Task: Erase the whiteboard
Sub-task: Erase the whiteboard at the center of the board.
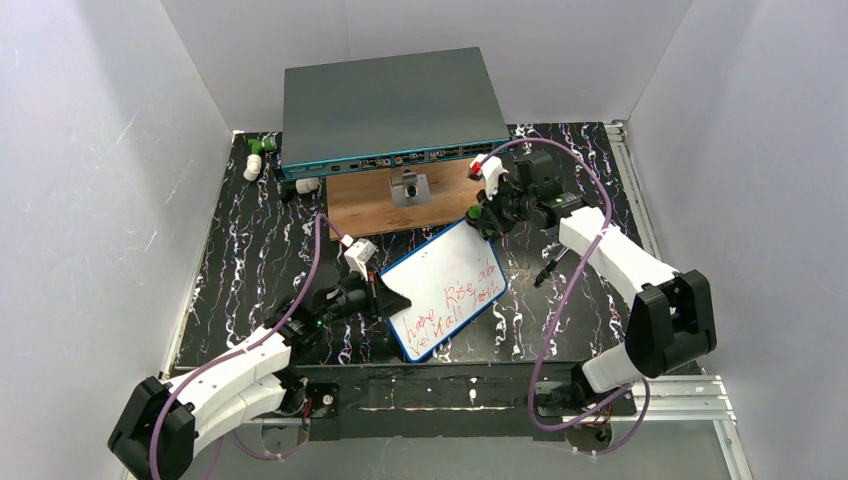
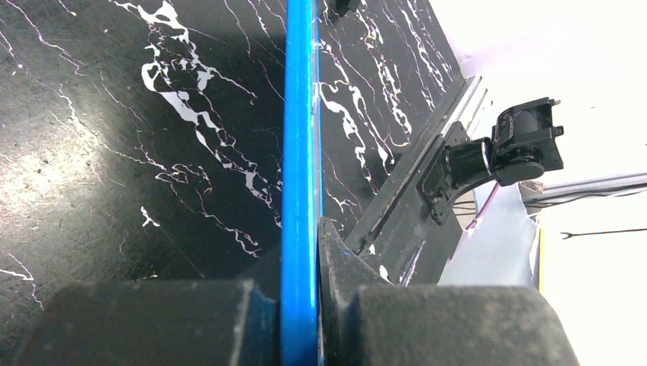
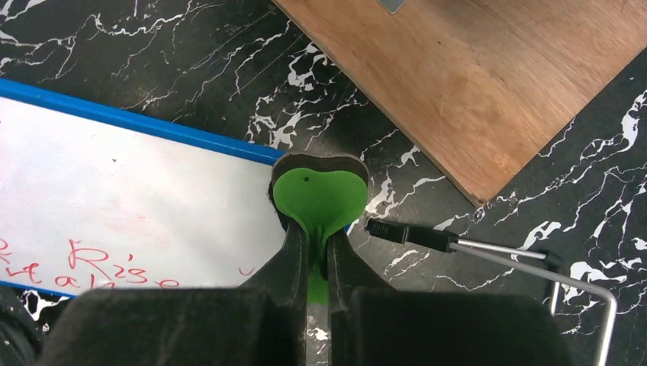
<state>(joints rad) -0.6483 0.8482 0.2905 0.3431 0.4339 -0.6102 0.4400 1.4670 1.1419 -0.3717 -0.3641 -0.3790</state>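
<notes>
Located small flat rectangular whiteboard near mid-tabletop, at 6 o'clock of brown wooden board and large grey-teal network switch box. White face, thin blue frame, rounded corners. Read long axis as running 8 to 2 o'clock in top view. Noted red handwriting in a few lines along the near long edge; far strip looks mostly bare.

Found left pincer shut on the board's 8 o'clock short edge. Confirmed in left wrist view: blue frame seen edge-on, pinched between dark matte fingers. Board is held up off the tabletop, not lying flat.

Found right pincer closed on green heart-shaped eraser pad with dark fuzzy rim, sitting over the board's 1 o'clock corner and overlapping the frame. Pressing or hovering: cannot tell.

Key relation: from the pad, writing lies toward 7 o'clock, down-board toward the left pincer. Right arm carries the tool and is nearer the work; left arm acts as clamp.

Judged coming move as a drag of the pad along the long axis in passes, stopping short of the left fingers.

Materials: board face smooth and glossy, likely low friction; frame looks like plastic; pad rim felt-like. Tabletop black with white marble veining. Wooden board shows plain grain.
</notes>
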